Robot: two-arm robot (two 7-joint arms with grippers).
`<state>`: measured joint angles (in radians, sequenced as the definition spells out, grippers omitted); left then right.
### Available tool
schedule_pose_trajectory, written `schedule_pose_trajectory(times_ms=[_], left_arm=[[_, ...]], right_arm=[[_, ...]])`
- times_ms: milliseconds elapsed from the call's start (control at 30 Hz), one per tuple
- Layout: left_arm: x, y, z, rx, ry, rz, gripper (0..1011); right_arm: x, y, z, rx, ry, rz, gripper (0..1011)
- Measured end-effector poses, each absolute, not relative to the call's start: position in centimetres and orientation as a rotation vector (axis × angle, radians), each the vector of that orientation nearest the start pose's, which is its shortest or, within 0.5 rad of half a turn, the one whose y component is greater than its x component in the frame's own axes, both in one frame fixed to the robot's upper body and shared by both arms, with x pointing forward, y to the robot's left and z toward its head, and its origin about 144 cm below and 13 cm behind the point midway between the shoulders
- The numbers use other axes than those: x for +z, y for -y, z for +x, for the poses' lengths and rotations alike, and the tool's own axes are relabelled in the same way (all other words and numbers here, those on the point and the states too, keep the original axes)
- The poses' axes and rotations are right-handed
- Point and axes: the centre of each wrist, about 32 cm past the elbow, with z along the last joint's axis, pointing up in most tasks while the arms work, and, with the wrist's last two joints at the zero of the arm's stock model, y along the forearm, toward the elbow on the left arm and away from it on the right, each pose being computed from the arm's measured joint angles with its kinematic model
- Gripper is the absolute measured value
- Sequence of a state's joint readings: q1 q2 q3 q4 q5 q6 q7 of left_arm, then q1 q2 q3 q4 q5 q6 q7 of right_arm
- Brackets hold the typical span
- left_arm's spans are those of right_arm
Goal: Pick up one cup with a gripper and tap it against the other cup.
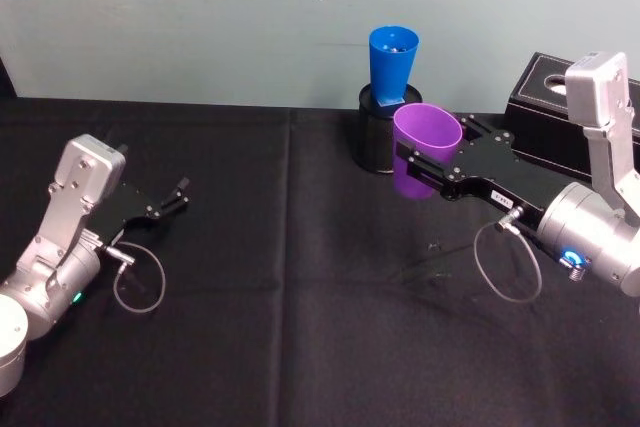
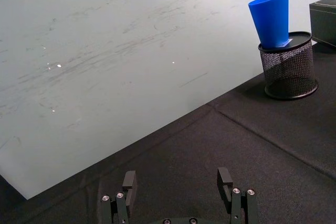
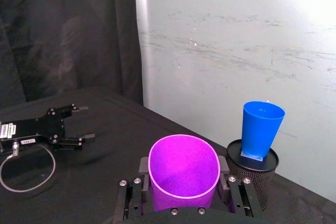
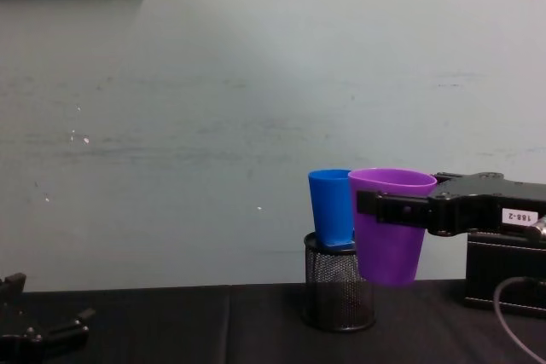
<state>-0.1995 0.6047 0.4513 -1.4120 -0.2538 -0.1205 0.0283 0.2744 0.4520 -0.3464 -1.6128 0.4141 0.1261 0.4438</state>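
My right gripper (image 1: pixel 440 152) is shut on the purple cup (image 1: pixel 425 152), holding it upright above the black table, one finger on each side of it (image 3: pixel 184 174). The blue cup (image 1: pixel 392 65) stands slightly tilted on top of a black mesh pen holder (image 1: pixel 372 142) at the back. The purple cup (image 4: pixel 390 228) hangs just right of and in front of the blue cup (image 4: pixel 331 206). In the right wrist view a small gap shows between it and the blue cup (image 3: pixel 260 129). My left gripper (image 1: pixel 180 195) rests open at the left, with nothing between its fingers.
A black box (image 1: pixel 545 97) sits at the back right, behind my right arm. The pale wall runs close behind the pen holder (image 2: pixel 289 69). Black cloth (image 1: pixel 300 327) covers the table between the two arms.
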Motion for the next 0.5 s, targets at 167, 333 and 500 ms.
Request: schedule_pose_trajectory(times_ms=[167,333,500], left_arm=[[113.98,-30.97,48.86,1.248,0.285,0.305,1005],[113.98,-30.97,48.86,1.248,0.285,0.304,1005],[113.98,-30.97,48.86,1.248,0.285,0.305,1005]], right_arm=[[122.95,25.18,51.16,-0.807,0.086,-0.061,733],[122.95,25.18,51.16,-0.807,0.086,-0.061,733],[122.95,25.18,51.16,-0.807,0.086,-0.061,734]])
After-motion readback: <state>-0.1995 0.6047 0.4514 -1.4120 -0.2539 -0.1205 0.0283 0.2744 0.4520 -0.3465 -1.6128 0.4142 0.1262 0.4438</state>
